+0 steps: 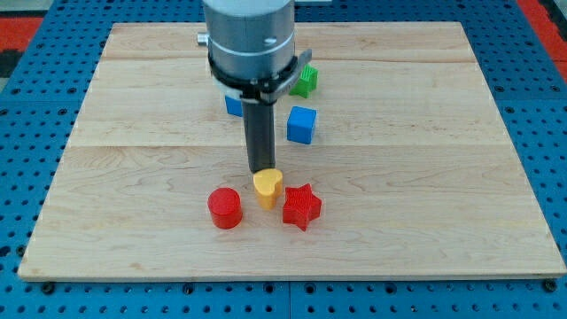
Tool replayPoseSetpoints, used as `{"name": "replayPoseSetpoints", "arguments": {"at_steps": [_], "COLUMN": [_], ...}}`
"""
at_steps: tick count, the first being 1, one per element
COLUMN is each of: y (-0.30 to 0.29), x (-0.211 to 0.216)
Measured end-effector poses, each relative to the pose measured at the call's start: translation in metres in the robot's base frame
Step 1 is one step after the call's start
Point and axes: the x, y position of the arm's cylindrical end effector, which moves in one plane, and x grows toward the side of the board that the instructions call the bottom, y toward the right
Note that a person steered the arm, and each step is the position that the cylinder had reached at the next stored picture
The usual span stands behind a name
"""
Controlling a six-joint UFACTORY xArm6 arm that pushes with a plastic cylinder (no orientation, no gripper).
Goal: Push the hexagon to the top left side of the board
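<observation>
A red block point(225, 208) with a round or many-sided top, which may be the hexagon, lies at the board's lower middle. A yellow heart point(267, 188) lies just to its right, and a red star point(301, 206) lies right of the heart. My tip point(262, 170) sits at the yellow heart's upper edge, touching or nearly touching it. The tip is above and to the right of the red block, with a gap between them.
A blue cube point(302, 124) lies right of the rod. A second blue block point(234, 105) and a green block point(306, 81) are partly hidden by the arm's body point(250, 40). The wooden board point(133, 106) lies on a blue pegboard.
</observation>
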Motion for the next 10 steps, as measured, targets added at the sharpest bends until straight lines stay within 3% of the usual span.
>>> {"name": "replayPoseSetpoints", "arguments": {"at_steps": [2,3,6,7,10], "y": [0.0,0.0,-0.053,-0.009,0.013], "x": [0.017,-0.001,-0.064,-0.101,-0.194]}}
